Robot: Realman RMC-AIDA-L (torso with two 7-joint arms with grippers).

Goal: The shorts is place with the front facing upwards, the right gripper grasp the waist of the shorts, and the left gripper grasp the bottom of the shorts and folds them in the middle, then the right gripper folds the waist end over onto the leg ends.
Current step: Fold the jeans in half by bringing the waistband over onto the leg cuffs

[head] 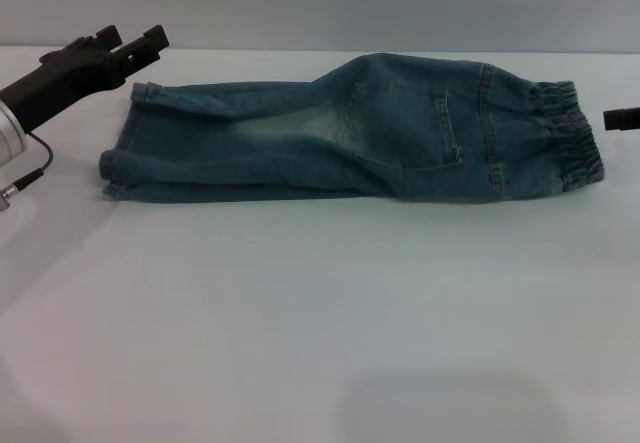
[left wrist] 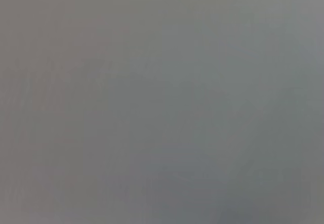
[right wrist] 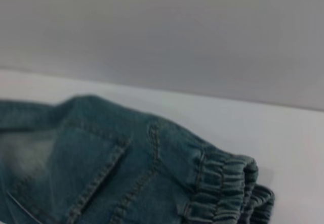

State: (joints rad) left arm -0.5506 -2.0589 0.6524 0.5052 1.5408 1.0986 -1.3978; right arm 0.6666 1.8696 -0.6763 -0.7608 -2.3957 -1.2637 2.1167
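A: Where do the blue denim knee-length shorts [head: 350, 128] lie?

B: Flat on the white table [head: 300, 343], already doubled lengthwise, one leg stacked on the other, with a stitched pocket and a pale faded patch facing up. The gathered elastic waist of the shorts [head: 570, 143] points toward the robot's right, and the straight stitched leg ends [head: 120, 158] toward its left.

A: And the hands?

B: The black slim-fingered left hand [head: 135, 43] hangs just beyond the far corner of the hems, apart from the cloth, fingers wide open and holding nothing. Its wrist view shows only blank grey. Of the black right hand [head: 622, 118] only a tip shows at the edge, level with the waistband and just beside it. I cannot tell whether it is open or closed.

A: Why that arrangement?

B: My judgement is that each hand stands at its own end. The lengthwise fold looks finished, so what remains is for the right hand to carry the waist over onto the hems.

A: Any writing?

B: None readable, and no label or brand shows on the denim.
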